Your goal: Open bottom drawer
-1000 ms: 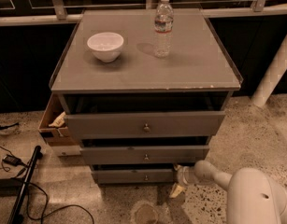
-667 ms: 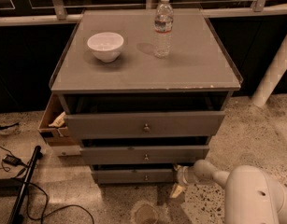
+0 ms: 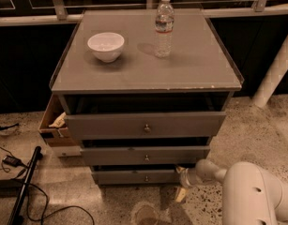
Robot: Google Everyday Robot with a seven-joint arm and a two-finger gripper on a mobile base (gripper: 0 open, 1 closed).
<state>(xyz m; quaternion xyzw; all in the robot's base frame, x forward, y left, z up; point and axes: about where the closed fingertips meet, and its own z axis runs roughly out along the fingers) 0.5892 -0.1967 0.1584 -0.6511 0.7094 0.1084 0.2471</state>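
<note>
The grey three-drawer cabinet (image 3: 146, 74) stands in the middle of the camera view. The bottom drawer (image 3: 129, 176) is the lowest grey front, with a small round metal knob (image 3: 146, 178) at its centre. It sits set back under the middle drawer (image 3: 144, 154). My gripper (image 3: 179, 182) is low at the bottom drawer's right end, right of the knob and apart from it. Its pale fingers (image 3: 180, 194) stand apart, one above the other, holding nothing. My white arm (image 3: 253, 193) comes in from the lower right.
The top drawer (image 3: 144, 124) sticks out furthest. A white bowl (image 3: 106, 46) and a water bottle (image 3: 163, 26) stand on the cabinet top. A cardboard box (image 3: 53, 125) sits at the cabinet's left side. Cables and a black bar (image 3: 22, 186) lie on the floor at left. A white pole (image 3: 275, 69) stands at right.
</note>
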